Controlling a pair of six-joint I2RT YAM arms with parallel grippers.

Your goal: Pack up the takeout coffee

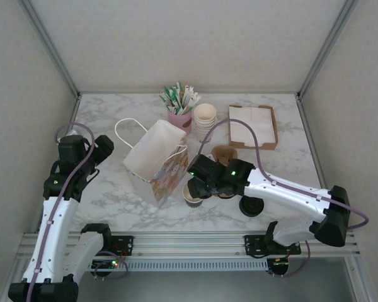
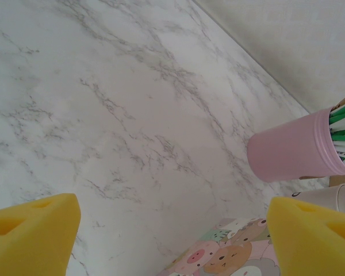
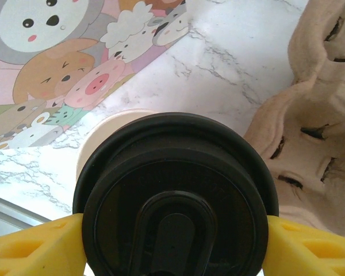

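Takeout coffee (image 1: 192, 197) on desk (image 1: 113, 189), just right of cartoon-print paper bag (image 1: 156, 162), near pulp cup carrier (image 1: 225, 154). Right claw (image 3: 172, 244) clenched on black lid (image 3: 172, 172), pads on opposite edges. Paper cup rim (image 3: 112, 122) peeking from beneath; lid fully seated or not, cannot tell. Left claw (image 2: 172, 241) released, empty, above bare marble. Probably light. Paper wall soft, dents under squeeze. Lid stiff, could pop loose. Best hold likely lid edge or wall just below, upright.
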